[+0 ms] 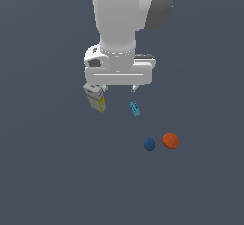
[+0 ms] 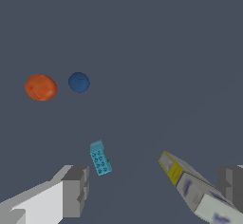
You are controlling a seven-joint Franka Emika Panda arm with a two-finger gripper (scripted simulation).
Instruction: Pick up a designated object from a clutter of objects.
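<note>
Working across the exterior view from its left: you have the grey-white-yellow carton (image 1: 95, 97) first, standing tilted on the dark worktop (image 1: 47, 171), its top partly hidden behind the arm's hand. Above it hangs the gripper (image 1: 118, 88), its jaws released and spread wide with nothing between them; in the wrist view the gripper (image 2: 154, 190) shows one grey finger (image 2: 75, 190) just beside the brick and the other finger (image 2: 231, 182) up against the carton (image 2: 194, 190), though you cannot tell whether that finger touches it. Next to the right, the teal studded brick (image 1: 135, 108) lies on the worktop just beside the carton but apart from it, below the gripper's right fingertip; the wrist view shows the brick (image 2: 100, 158) studs-up, untouched. Further right and nearer the camera sit the small dark blue ball (image 1: 149, 144) and the orange ball (image 1: 170, 140), close together, well apart from the brick.
</note>
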